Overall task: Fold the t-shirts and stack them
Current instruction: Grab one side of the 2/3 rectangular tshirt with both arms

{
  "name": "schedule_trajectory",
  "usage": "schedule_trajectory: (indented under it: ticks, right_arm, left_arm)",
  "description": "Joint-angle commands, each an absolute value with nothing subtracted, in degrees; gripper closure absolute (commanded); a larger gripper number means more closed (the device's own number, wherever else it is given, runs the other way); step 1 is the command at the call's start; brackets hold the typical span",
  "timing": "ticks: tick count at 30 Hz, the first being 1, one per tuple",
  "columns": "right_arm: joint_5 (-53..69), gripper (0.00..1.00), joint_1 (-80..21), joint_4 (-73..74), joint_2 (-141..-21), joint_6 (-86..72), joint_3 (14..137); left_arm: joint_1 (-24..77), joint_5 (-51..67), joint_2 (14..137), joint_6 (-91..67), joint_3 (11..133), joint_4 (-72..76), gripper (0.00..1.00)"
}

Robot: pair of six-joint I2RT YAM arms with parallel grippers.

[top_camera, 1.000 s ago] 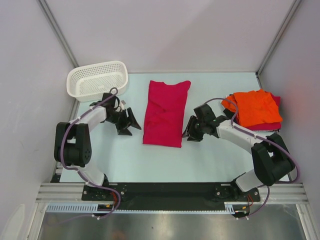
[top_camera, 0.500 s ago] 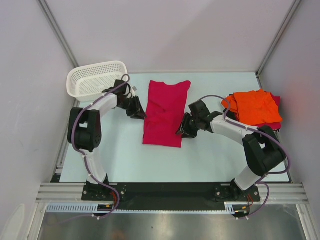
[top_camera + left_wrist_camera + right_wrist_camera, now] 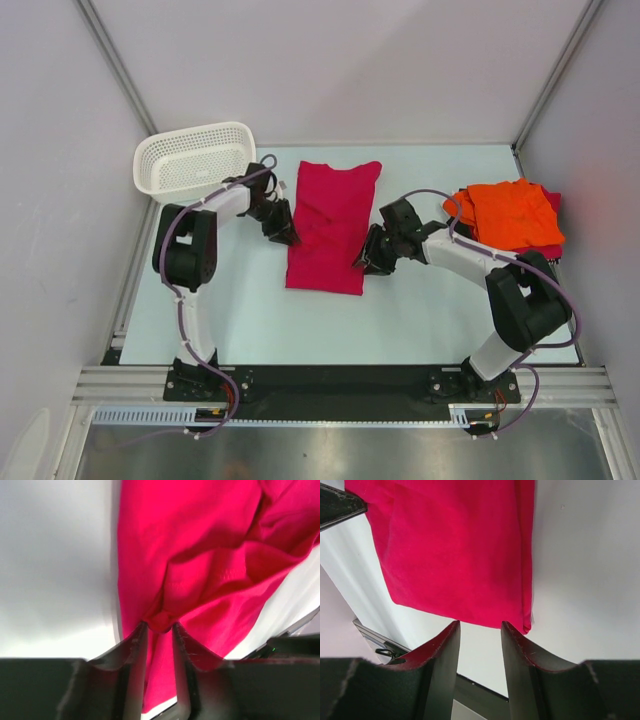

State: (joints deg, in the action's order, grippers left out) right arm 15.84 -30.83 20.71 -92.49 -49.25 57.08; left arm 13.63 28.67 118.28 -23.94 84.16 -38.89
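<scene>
Left gripper [image 3: 159, 626] pinches the red shirt [image 3: 200, 540] at its left edge, likely to lift it for folding. Right gripper [image 3: 480, 627] hovers half-open at the lower-right corner, gripping nothing.

Inspector: Colour at centre?
Recorder: Crimson t-shirt [image 3: 332, 225], plain, a darker red in its creases.
Inspector: Three o'clock?
Recorder: Orange t-shirt [image 3: 512, 212], bright and plain. Second crimson t-shirt [image 3: 555, 205] shows at its edge.
Inspector: Ten o'clock?
Recorder: Basket [image 3: 190, 160], white, open mesh pattern. Table [image 3: 420, 300] is a pale mint-white.
</scene>
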Motion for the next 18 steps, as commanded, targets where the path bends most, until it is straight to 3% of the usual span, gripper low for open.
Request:
schedule_trajectory:
  ticks: [1, 4, 17, 18]
  right_arm:
    - [16.61, 0.57, -30.5, 20.92, -92.46, -48.43, 59.59]
    - [16.52, 0.57, -30.5, 21.18, -92.02, -48.43, 59.07]
    - [16.52, 0.57, -30.67, 21.36, -90.97, -48.95, 57.39]
    - [16.52, 0.57, -30.85, 21.27, -90.88, -49.04, 57.39]
  left_arm:
    - [13.45, 26.63, 119.97, -23.55, 89.11, -39.11, 0.81]
    - [13.45, 27.68, 121.64, -23.9, 91.57, -38.76, 1.0]
    - [13.36, 23.04, 119.79, -25.13, 98.87, -38.49, 1.0]
    - [13.36, 22.33, 120.23, -25.92, 99.31, -38.84, 0.92]
